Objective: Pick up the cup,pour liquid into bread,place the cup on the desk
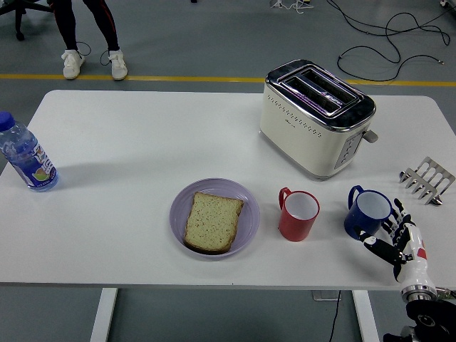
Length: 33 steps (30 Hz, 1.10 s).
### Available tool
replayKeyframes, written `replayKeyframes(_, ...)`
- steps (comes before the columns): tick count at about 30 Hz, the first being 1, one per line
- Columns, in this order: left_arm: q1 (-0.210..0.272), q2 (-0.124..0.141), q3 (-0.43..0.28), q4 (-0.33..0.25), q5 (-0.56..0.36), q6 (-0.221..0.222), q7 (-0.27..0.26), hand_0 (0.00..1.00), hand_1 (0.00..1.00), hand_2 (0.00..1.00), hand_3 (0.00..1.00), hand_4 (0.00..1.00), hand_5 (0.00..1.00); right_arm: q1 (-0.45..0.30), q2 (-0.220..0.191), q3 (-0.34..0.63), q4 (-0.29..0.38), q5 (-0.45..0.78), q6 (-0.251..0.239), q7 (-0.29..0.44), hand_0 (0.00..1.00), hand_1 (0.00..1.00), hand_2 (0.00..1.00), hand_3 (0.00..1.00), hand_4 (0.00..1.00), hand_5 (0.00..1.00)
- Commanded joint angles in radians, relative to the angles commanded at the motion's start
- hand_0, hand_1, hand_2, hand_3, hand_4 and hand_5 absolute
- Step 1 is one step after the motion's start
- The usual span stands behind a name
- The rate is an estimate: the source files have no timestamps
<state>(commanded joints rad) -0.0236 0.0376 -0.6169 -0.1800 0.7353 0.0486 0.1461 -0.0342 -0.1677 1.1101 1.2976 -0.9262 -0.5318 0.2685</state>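
A blue cup [367,213] stands upright at the front right of the white table [128,142], handle to the upper left. A red cup [297,214] stands upright to its left. A slice of bread [212,221] lies on a lilac plate [246,205] left of the red cup. My right hand [393,238] comes up from the lower right corner, fingers spread, right beside the blue cup's right side; it holds nothing. The left arm is out of view.
A cream toaster [315,117] stands behind the cups. A metal toast rack [426,179] sits at the right edge. A water bottle [26,154] stands at the far left. A person's legs [89,32] show beyond the table.
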Motion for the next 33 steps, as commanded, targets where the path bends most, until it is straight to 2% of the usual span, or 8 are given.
replayKeyframes(33,-0.017,-0.003,0.022,0.000,-0.028,0.001,-0.001,0.661,0.702,0.726,0.630,0.387,0.932,0.118,0.026,-0.029,-0.127,0.026,0.007,0.008,0.929,0.858,0.932,0.976,0.956,0.013)
